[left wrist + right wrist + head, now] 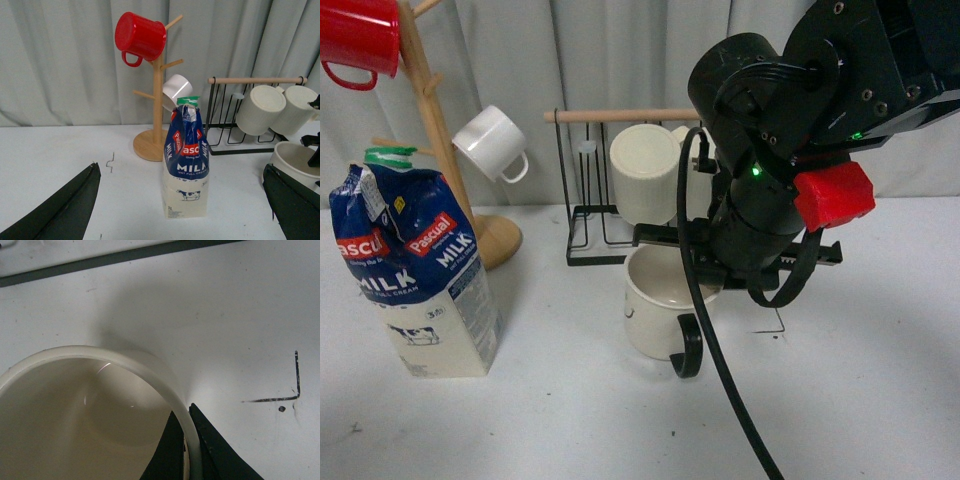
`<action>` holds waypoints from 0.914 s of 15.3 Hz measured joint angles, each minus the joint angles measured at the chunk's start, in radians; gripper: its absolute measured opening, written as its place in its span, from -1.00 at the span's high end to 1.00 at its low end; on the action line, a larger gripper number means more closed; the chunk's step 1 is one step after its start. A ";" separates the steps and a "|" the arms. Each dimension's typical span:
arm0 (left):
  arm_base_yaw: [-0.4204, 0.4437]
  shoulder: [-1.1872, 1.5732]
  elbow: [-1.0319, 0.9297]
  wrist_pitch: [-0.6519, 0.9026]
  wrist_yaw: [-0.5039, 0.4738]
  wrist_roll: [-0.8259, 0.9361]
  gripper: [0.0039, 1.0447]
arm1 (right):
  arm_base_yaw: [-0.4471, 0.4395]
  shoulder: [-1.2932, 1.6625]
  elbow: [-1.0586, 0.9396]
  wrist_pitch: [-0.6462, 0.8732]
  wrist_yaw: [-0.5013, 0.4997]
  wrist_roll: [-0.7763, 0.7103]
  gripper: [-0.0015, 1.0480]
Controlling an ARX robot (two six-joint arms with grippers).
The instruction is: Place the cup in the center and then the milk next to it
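Observation:
The cup (655, 312) is a wide cream mug with a black C-shaped handle, near the middle of the white table. My right gripper (186, 450) is shut on the cup's rim (150, 371), one finger inside and one outside. The cup's edge also shows in the left wrist view (295, 157). The milk (415, 270) is a tall blue-and-white carton with a green cap, standing upright at the left. In the left wrist view the milk (186, 160) stands ahead of my left gripper (182, 212), whose fingers are wide open and empty.
A wooden mug tree (440, 140) holds a red mug (358, 40) and a small white cup (492, 143) behind the milk. A black wire rack (590, 215) with ribbed cream mugs (645, 172) stands behind the cup. Black corner marks (295, 390) are on the table.

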State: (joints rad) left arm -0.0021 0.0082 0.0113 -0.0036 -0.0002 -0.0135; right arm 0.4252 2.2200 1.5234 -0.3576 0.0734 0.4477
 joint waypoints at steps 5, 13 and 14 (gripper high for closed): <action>0.000 0.000 0.000 0.000 0.000 0.000 -0.88 | 0.000 -0.007 0.000 0.041 -0.046 0.001 -0.47; 0.000 0.000 0.000 0.000 0.001 0.000 -0.88 | -0.058 -0.578 -0.553 0.822 0.025 -0.124 -0.62; 0.000 0.000 0.000 0.000 0.000 0.000 -0.88 | -0.107 -0.687 -0.716 0.989 0.129 -0.239 -0.41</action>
State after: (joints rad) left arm -0.0021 0.0082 0.0113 -0.0032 -0.0006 -0.0139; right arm 0.3180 1.5330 0.8070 0.6312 0.2024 0.2085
